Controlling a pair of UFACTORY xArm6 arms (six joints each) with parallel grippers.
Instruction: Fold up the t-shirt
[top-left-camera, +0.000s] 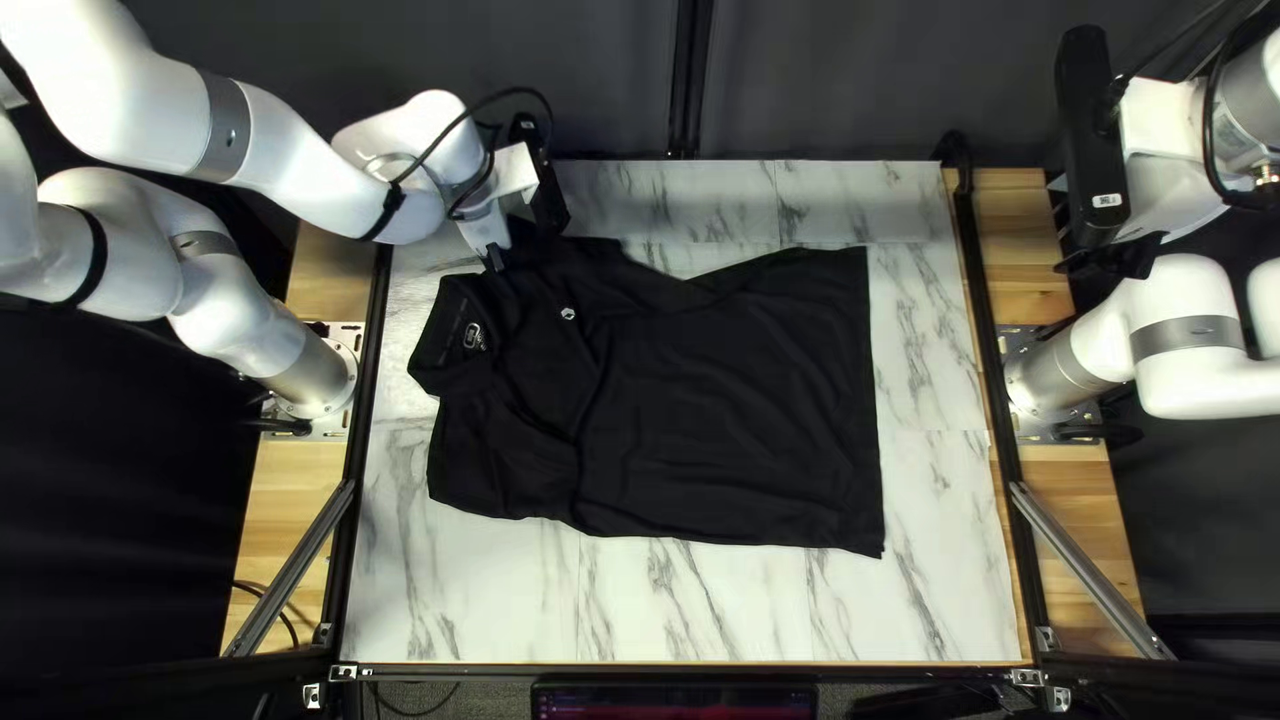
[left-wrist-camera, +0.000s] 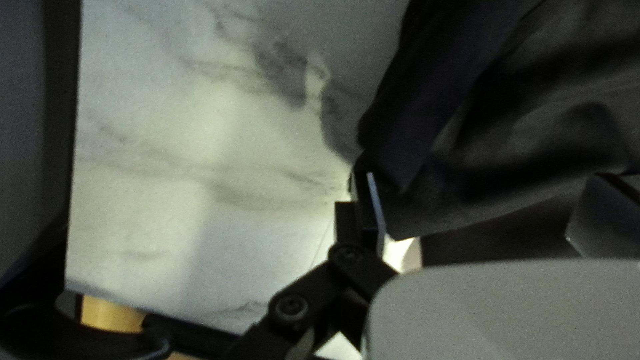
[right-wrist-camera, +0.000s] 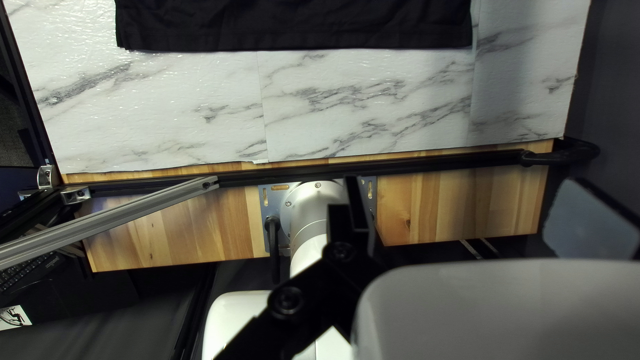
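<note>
A black collared shirt [top-left-camera: 720, 414] lies spread on the table, collar [top-left-camera: 451, 336] toward the left and hem toward the right of the top left view. At its far sleeve, near the collar, my left gripper [top-left-camera: 496, 256] points down. In the left wrist view, dark cloth [left-wrist-camera: 527, 127] lies ahead of and between the parted fingers of the left gripper [left-wrist-camera: 483, 207]; one finger is beside the cloth's edge. My right gripper [top-left-camera: 1110, 254] hangs beyond the table's right edge. Its own wrist view shows the right gripper [right-wrist-camera: 473, 213] open and empty, with the hem [right-wrist-camera: 293, 40] well ahead.
The marbled table top [top-left-camera: 680, 607] shows around the shirt, widest along the near side. Black rails run down both sides, with a metal strut [top-left-camera: 1087, 567] at the near right. My right arm's base [top-left-camera: 1060, 374] stands beside the right rail.
</note>
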